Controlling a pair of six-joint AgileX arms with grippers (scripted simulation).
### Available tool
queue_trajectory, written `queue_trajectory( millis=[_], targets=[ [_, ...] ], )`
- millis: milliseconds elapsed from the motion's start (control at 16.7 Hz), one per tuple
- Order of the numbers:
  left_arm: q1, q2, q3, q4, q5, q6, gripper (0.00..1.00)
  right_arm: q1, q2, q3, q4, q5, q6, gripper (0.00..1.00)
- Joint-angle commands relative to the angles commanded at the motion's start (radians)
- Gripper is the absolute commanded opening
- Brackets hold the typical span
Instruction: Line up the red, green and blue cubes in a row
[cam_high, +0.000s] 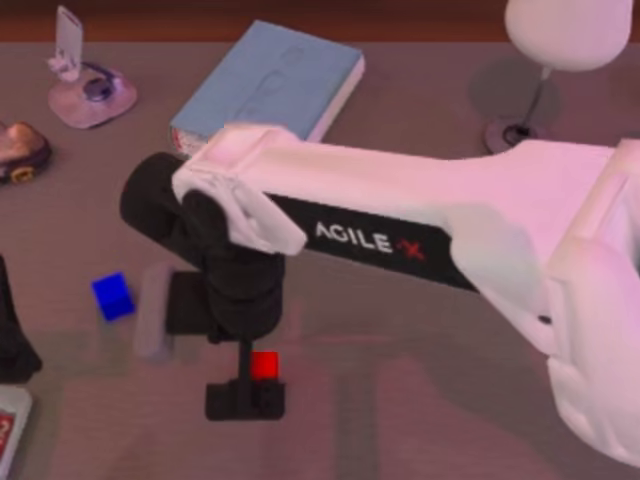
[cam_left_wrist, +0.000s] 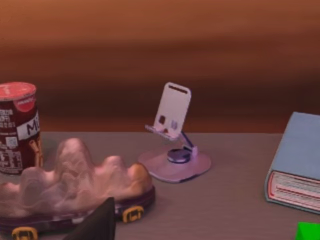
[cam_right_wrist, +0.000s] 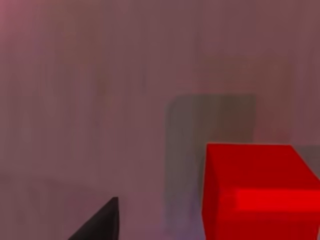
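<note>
Right arm (cam_high: 420, 230) overhead; its gripper (cam_high: 250, 385) beside bright red cube (cam_high: 265, 365), fingers' state unclear; blue cube (cam_high: 113, 297) left.

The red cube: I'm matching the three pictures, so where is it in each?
Top view: red cube near the lower middle, beside the right hand.
Left wrist view: not in it.
Right wrist view: large at the lower right.
Shared landmark: the table shows in all three; the book links the top and left wrist views.
</note>
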Motion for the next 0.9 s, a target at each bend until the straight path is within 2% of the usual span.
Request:
queue_trajectory(
  millis=[360, 720, 900],
  targets=[
    [0.0, 0.0, 0.0, 0.0, 0.0, 0.0, 1.0, 0.0, -0.031, 0.161, -0.198, -0.001, -0.001, 1.0],
    [-0.002, 0.007, 0.01, -0.006, 0.001, 0.0, 1.0, -0.006, -0.04, 0.16, -0.197, -0.002, 0.001, 1.0],
    [-0.024, 0.077, 0.099, -0.066, 0.01, 0.003, 1.0, -0.042, -0.119, 0.094, -0.141, -0.009, 0.019, 1.0]
  ],
)
